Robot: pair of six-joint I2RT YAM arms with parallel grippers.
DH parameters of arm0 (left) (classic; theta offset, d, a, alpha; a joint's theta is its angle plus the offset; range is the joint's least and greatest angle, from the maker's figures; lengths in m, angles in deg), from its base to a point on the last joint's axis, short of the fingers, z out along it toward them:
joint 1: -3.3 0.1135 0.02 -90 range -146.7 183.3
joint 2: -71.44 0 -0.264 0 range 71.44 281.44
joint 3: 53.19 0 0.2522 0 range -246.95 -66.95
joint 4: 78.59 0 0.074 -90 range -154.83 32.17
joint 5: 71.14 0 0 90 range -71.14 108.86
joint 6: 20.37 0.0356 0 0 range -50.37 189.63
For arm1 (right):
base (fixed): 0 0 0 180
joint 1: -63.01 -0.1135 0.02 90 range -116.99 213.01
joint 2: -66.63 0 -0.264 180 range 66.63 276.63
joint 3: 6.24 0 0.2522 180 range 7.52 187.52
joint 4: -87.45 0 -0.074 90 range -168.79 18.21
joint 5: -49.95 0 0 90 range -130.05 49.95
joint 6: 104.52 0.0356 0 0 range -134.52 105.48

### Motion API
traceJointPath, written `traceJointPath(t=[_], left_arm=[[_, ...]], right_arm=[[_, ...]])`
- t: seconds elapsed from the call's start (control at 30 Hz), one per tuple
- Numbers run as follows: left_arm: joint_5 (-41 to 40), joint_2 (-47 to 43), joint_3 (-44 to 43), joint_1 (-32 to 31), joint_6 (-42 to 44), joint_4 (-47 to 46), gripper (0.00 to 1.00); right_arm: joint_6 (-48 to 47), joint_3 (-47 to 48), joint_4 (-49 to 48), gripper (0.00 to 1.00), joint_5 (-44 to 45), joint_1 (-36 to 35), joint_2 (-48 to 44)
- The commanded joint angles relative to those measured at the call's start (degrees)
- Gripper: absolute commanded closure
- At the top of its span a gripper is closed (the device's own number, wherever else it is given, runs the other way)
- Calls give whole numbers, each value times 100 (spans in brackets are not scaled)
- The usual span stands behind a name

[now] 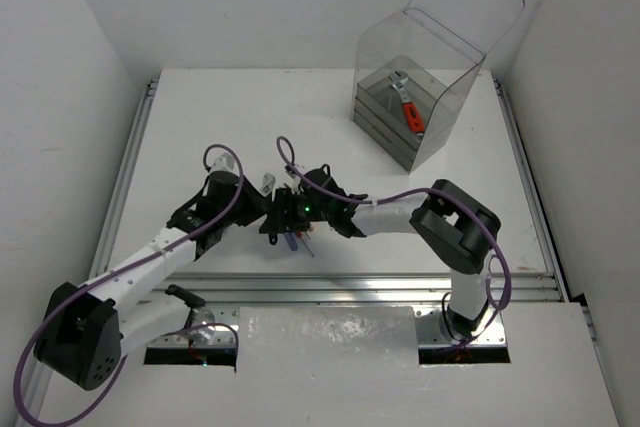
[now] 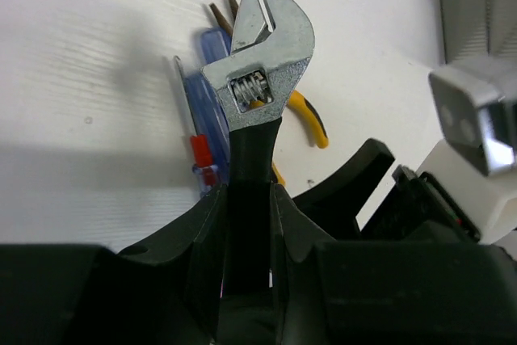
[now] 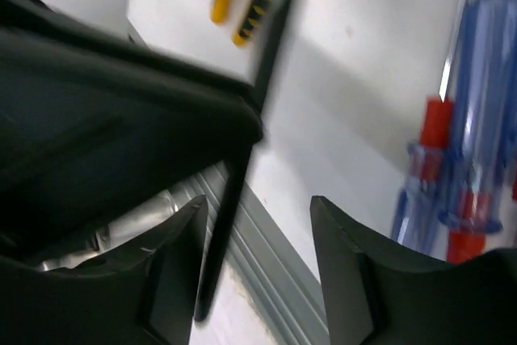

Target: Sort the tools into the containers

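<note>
Two wrenches show: a black-handled adjustable wrench [image 2: 262,46] and a red-handled wrench [image 1: 410,112]. The left claw [image 2: 246,199] is clamped on the black handle, both fingers pressed against its sides. The silver head stands upright past the fingertips, its thumbwheel facing the left wrist camera. The red-handled wrench lies well away from both claws, in the top one of the grey trays [image 1: 375,119]. They look like a stack of three inside the one clear box [image 1: 440,57], whose curved cover stands raised. On the white bench [image 1: 250,117], just beyond the left claw's tips and behind the wrench head, lie the blue-handled screwdrivers [image 2: 212,70] with red collars. There are at least two, but their exact number cannot be told. One pair of yellow-handled pliers [image 2: 311,119] lies just right of that wrench head. The right claw [image 3: 258,208] meets the left one over the middle of the bench, and its fingers stand apart. In its blurred view a dark slim bar [image 3: 222,232] runs up through the gap, close to the left-hand finger; what it is cannot be told. The screwdrivers lie to the right of that claw and the yellow handles ahead of it. No brand, label or writing can be read on any tool, tray or arm.
</note>
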State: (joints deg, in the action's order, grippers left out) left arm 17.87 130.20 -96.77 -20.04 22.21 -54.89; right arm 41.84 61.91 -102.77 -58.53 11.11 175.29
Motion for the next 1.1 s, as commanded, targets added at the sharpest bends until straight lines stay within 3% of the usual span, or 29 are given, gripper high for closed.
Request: traceJointPath(t=[0.0, 0.07, 0.1, 0.13, 0.17, 0.2, 0.23, 0.27, 0.3, 0.33, 0.37, 0.47, 0.57, 0.67, 0.8, 0.9, 1.07], left_arm=[[266, -189, 47, -101, -154, -510, 100], [266, -242, 64, -101, -145, -519, 100], [284, -260, 64, -101, -136, -510, 100], [293, -286, 56, -101, -119, -510, 100], [302, -321, 21, -101, -66, -501, 100], [275, -339, -14, -101, -31, -466, 100], [214, -365, -145, -101, -4, -309, 90], [48, -453, -234, -101, 100, -212, 52], [-136, -488, -356, -101, 153, 93, 34], [-321, -532, -688, -101, 197, 331, 7], [-766, -602, -909, -101, 337, 569, 0], [-1811, -769, -1867, -101, 557, 1746, 0], [-2412, -1111, -2466, -101, 934, 2539, 0], [-2274, -1498, -2468, -101, 1524, 2768, 0], [-2211, -1833, -2143, -101, 2165, 2821, 0], [-2213, -2035, -1861, -101, 2158, 2664, 0], [-1834, -2202, -1720, -101, 2299, 2443, 0]], right_arm=[[-90, 423, -370, 48, 81, -48, -47], [-229, 449, -492, 54, 29, -48, -82], [-291, 484, -493, 76, -50, -48, -99], [-405, 528, -406, 91, -24, -57, -117], [-467, 546, -344, 100, 46, -66, -178], [-537, 538, -143, 100, 116, -66, -222], [-738, 537, -19, 100, 169, -66, -284], [-880, 529, 321, 100, 361, -66, -449], [-1264, 537, 525, 100, 528, -57, -564], [-1485, 564, 744, 100, 686, -57, -678], [-1731, 599, 973, 100, 844, -40, -801], [-2733, 1090, 2264, 100, 1407, 100, -1189], [-3542, 2229, 4343, 100, 2215, 529, -1312], [-4166, 2995, 5409, 100, 2954, 1198, -1286], [-4773, 3823, 5967, 100, 3253, 2041, -1111], [-5465, 4666, 6177, 100, 3464, 2227, -778], [-6224, 6546, 6740, 100, 4133, 2885, 426]])
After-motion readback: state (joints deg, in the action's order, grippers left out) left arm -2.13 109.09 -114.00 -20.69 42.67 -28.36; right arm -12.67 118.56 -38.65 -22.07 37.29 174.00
